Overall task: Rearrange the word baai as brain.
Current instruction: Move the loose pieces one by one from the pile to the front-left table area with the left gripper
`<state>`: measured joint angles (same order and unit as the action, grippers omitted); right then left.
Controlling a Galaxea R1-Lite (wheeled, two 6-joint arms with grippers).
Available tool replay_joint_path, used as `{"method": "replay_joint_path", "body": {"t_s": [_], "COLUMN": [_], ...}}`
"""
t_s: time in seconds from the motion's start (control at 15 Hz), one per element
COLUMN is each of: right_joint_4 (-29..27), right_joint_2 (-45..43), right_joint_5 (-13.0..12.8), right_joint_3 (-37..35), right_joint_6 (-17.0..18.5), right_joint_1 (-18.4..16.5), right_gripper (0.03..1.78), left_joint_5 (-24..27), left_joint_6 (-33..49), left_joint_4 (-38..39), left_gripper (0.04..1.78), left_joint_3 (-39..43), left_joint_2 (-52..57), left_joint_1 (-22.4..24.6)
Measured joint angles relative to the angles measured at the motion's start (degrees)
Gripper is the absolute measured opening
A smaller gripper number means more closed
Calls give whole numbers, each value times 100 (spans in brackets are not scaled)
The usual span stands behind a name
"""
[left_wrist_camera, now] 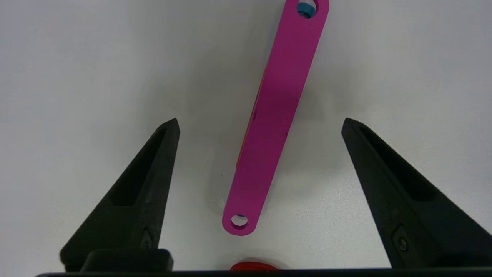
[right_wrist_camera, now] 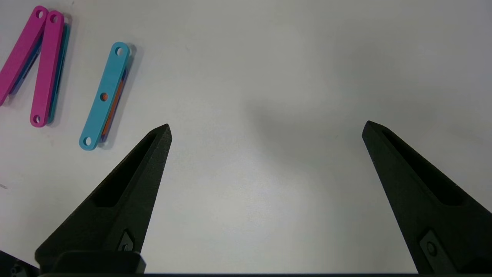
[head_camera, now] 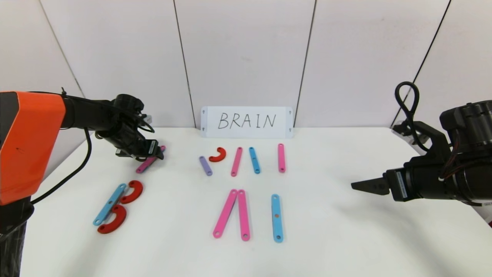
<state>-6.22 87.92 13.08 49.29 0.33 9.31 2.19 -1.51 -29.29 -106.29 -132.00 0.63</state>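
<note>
The letters B, A and I, built from flat plastic pieces, are lying spread over the white table in front of a white card handwritten BRAIN. At the robot's left, a blue strip with two red curves is forming a B. In the middle, two long pink strips are leaning together at the top, and a long blue strip is lying just beside them. Farther back, a purple strip, a red C-shaped curve, and shorter pink and blue strips are sitting in a loose row.

The left gripper is hovering over a slanted pink strip behind the B, its jaws standing apart on either side of the strip without touching it. The right gripper is waiting over bare table at the robot's right, jaws spread wide and holding nothing.
</note>
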Motion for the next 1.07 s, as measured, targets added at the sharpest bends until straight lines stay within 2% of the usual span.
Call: {"method": "replay_joint_path", "body": {"t_s": [0.33, 0.47, 0.87, 1.07], "right_joint_4": [0, 0, 2, -4], "right_joint_2": [-32, -35, -52, -51], "right_joint_5": [0, 1, 1, 1], "right_joint_3": [-30, -34, -43, -43], "right_joint_6": [-12, -15, -17, -17], "right_joint_1": [28, 33, 41, 41], "right_gripper": [174, 174, 174, 174], "left_joint_5": [113, 111, 113, 102], "left_joint_6": [30, 30, 85, 427], "left_joint_4": [-2, -6, -118, -174], "left_gripper": [52, 32, 30, 30], "left_joint_3": [-27, -32, 50, 343], "left_joint_2": [-61, -68, 72, 472], "left_joint_1": [5, 7, -20, -101]}}
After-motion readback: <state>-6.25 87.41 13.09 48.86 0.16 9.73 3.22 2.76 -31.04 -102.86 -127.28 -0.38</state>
